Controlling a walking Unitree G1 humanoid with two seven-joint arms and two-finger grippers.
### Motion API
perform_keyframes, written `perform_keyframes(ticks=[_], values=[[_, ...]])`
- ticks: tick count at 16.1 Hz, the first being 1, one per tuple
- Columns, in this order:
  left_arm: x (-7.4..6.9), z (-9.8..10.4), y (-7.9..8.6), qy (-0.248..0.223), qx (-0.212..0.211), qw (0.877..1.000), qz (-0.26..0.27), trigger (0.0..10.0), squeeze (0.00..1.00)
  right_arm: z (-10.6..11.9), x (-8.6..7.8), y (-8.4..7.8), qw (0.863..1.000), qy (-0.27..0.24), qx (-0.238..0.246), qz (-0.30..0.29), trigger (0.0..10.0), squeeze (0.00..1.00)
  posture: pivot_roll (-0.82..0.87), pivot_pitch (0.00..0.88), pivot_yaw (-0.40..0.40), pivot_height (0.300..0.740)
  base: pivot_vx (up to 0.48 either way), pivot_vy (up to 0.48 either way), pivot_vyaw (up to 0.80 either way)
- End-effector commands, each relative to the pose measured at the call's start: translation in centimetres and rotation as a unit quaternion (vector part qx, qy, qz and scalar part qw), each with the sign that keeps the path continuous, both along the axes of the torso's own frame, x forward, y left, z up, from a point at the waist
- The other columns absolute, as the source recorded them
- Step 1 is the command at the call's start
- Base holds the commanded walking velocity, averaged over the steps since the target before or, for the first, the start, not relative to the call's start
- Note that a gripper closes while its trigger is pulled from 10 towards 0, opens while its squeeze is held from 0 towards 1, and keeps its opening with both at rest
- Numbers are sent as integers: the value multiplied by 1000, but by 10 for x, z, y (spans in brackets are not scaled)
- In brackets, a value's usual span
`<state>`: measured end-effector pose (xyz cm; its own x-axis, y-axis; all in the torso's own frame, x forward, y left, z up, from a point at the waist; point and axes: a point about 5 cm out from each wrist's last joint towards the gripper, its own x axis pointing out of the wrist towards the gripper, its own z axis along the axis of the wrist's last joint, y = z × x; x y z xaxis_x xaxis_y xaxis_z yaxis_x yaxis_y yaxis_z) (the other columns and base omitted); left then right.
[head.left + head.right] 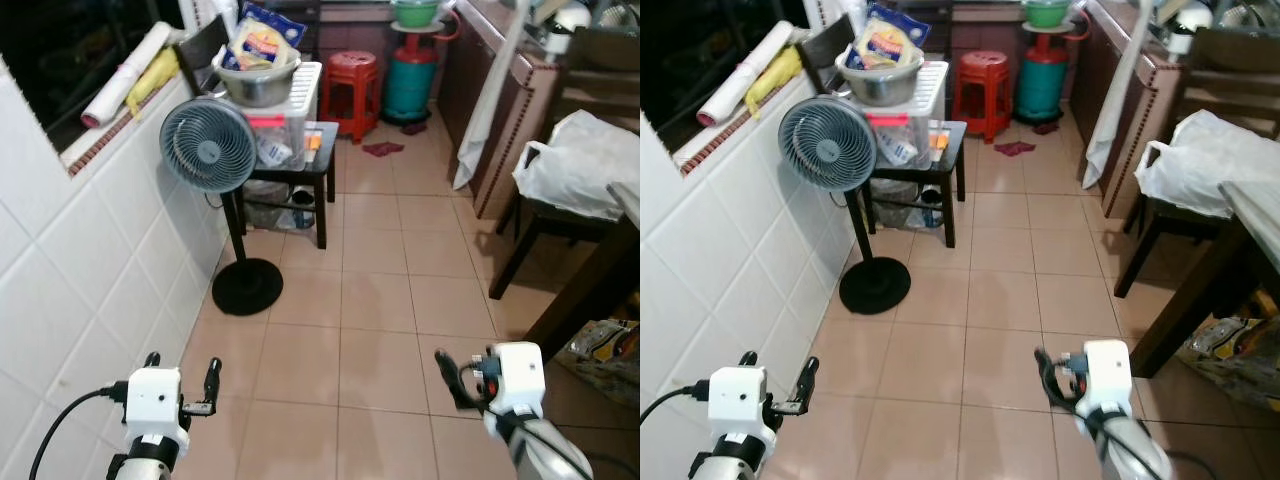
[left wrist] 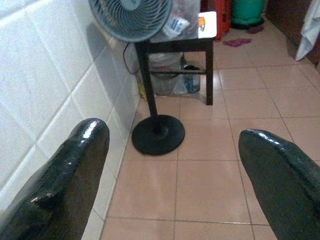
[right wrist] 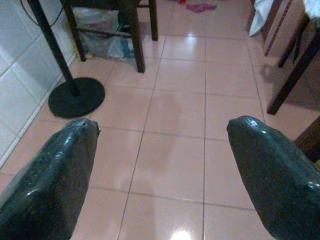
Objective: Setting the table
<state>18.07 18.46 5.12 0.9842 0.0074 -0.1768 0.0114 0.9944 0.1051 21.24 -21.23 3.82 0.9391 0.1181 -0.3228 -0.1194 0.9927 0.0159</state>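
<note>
Standing in a tiled passage, the robot is holding both arms low and forward. The left gripper (image 1: 182, 385) and right gripper (image 1: 462, 378) are both hanging over bare floor (image 1: 380, 300) with fingers spread wide, gripping nothing. A fan (image 1: 208, 145) is standing by the wall, beside a chair carrying a metal bowl (image 1: 257, 82). A dark dining table (image 1: 1252, 215) is edging in on the right. No tableware is yet within reach, so the robot should probably turn right toward the table, keeping its arms clear of the chair (image 1: 545, 225).
</note>
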Motion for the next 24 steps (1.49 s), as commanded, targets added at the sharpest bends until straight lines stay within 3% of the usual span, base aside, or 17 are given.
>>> perform_keyframes(ticks=[1,4,6,9,12,13,14,15,17,21,24], values=[[2,4,-6,1,12,1000,-26,10000,0,9,-4,5,999,-12,-12,29,10000,0,-225,4,81,740,0,0,0],[9,6,-17,6,-2,998,-58,10000,0,22,2,7,999,-29,-21,31,10000,0,-267,39,88,740,0,0,0],[20,15,-20,-14,7,997,-73,10000,0,38,14,22,997,-55,-10,45,10000,0,-241,11,62,740,0,0,0],[27,18,-23,-27,-1,999,-32,10000,0,39,36,35,997,-52,-14,54,10000,0,-190,0,33,740,0,0,0],[30,17,-31,-31,-9,999,-30,10000,0,46,51,38,996,-71,-22,50,10000,0,-183,0,36,740,0,0,0],[39,19,-29,-39,-5,999,-30,10000,0,44,56,39,996,-73,-37,46,10000,0,-196,0,53,740,0,0,0],[52,24,-17,-48,3,999,-22,10000,0,42,62,43,997,-71,-19,23,10000,0,-201,0,38,740,0,0,0],[56,28,-17,-54,7,998,-36,10000,0,46,64,48,997,-76,-10,14,10000,0,-205,0,48,740,0,0,0],[57,25,-20,-50,9,998,-38,10000,0,41,64,53,996,-74,-45,22,10000,0,-206,0,55,740,0,0,0],[63,20,-21,-36,-4,999,-30,10000,0,46,64,43,996,-88,-14,6,10000,0,-227,0,76,740,0,0,0],[65,20,-25,-37,-10,998,-53,10000,0,42,62,49,997,-74,-14,14,10000,0,-229,0,77,740,0,0,-248]])
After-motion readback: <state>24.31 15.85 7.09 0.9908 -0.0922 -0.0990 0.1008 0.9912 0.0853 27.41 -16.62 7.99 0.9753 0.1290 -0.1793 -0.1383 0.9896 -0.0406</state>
